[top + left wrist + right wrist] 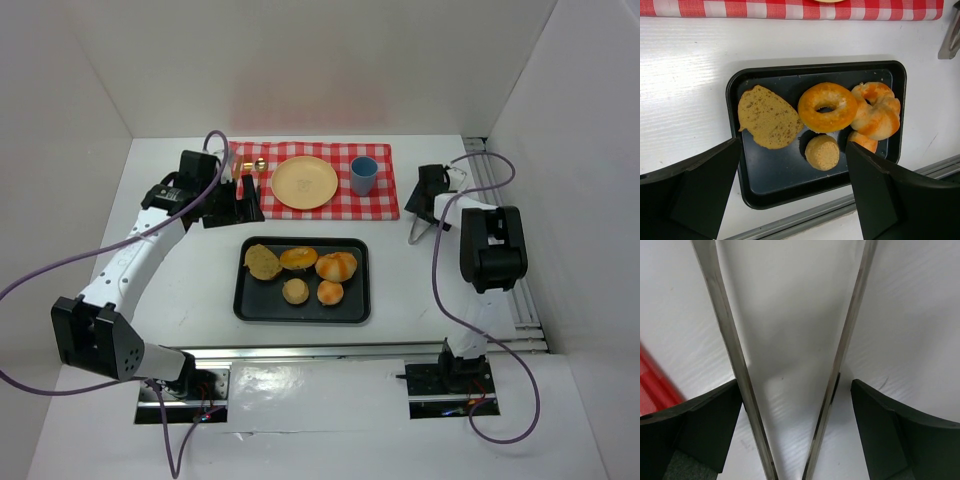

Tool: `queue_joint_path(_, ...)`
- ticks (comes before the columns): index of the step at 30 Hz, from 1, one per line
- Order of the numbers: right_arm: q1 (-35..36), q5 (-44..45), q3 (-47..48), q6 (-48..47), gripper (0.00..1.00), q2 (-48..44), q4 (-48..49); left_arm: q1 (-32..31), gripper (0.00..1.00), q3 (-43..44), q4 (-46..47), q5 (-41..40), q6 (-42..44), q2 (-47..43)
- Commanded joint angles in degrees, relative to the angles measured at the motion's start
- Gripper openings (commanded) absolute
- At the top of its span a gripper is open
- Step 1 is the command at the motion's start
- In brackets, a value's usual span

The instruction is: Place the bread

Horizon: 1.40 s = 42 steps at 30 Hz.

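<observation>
A black tray (240,300) holds several breads: a brown slice (263,262), a glazed ring (298,258), a twisted roll (336,266), a small round bun (295,291) and a small orange roll (330,292). The left wrist view shows the tray (735,90), slice (767,117), ring (827,106) and bun (822,152). An empty yellow plate (304,183) lies on the red checked cloth (385,205). My left gripper (235,207) (792,195) is open and empty, above the table behind the tray. My right gripper (432,205) (797,430) is open, straddling metal tongs (425,228) (725,330).
A blue cup (363,175) stands on the cloth right of the plate. Small gold objects (250,165) sit at the cloth's left end beside my left gripper. White walls enclose the table on three sides. A metal rail (350,350) runs along the near edge.
</observation>
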Motion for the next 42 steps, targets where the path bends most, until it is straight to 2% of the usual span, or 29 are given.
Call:
queue_joint_path(1, -2.4, -0.2, 1.6, -1.4, 0.94, 2.5, 6.1, 0.2, 0.99, 1.7, 1.3, 0.0, 1.2, 0.4)
queue_joint_path(2, -2.4, -0.8, 2.2, -1.9, 0.92, 3.1, 6.1, 0.2, 0.99, 1.7, 1.3, 0.0, 1.2, 0.4)
queue_joint_path(6, -2.4, -1.6, 2.7, -1.9, 0.73, 3.0, 6.6, 0.2, 0.99, 1.7, 1.3, 0.5, 0.7, 0.9)
queue_joint_path(7, -1.8, -1.6, 2.0, -1.9, 0.61, 2.4, 6.6, 0.2, 0.99, 1.7, 1.3, 0.5, 0.7, 0.9)
queue_joint_path(11, -1.3, -1.1, 1.4, -1.9, 0.38, -1.2, 5.5, 0.2, 0.99, 1.7, 1.3, 1.0, 0.7, 0.9)
queue_joint_path(13, -0.8, -1.1, 1.4, -1.9, 0.36, -3.8, 3.4, 0.2, 0.99, 1.7, 1.3, 1.6, 0.7, 0.3)
queue_joint_path(19, 3.8, -6.6, -0.8, -1.4, 0.35, -21.2, -7.0, 0.2, 0.98, 5.0, 1.3, -1.4, -2.6, 0.2)
queue_joint_path(23, 10.9, -11.1, -4.0, -1.4, 0.34, -34.5, -16.0, 0.2, 0.98, 8.0, 1.3, -1.4, -3.5, 2.3)
queue_joint_path(27, 18.2, -21.0, -4.7, -1.4, 0.34, -42.5, -25.8, 0.8, 0.96, 8.1, 1.8, -2.6, -4.0, 2.3)
queue_joint_path(33, 36.0, -23.0, -2.2, 4.2, 0.35, -46.0, -33.2, 2.1, 0.96, 4.9, 1.8, -4.6, -4.0, -0.6)
queue_joint_path(36, 43.9, -22.3, 2.8, 4.9, 0.35, -40.8, -37.6, 3.4, 0.96, 4.9, 0.4, -5.3, -4.5, -0.6)
queue_joint_path(39, 50.0, -19.1, 5.7, 5.4, 0.39, -37.2, -41.6, 3.9, 0.96, 3.7, -0.2, -5.3, -5.0, -1.3)
queue_joint_path(42, 51.2, -17.7, 8.6, 6.2, 0.4, -33.9, -45.3, 4.5, 0.96, 3.0, -0.2, -5.3, -5.0, -2.4)
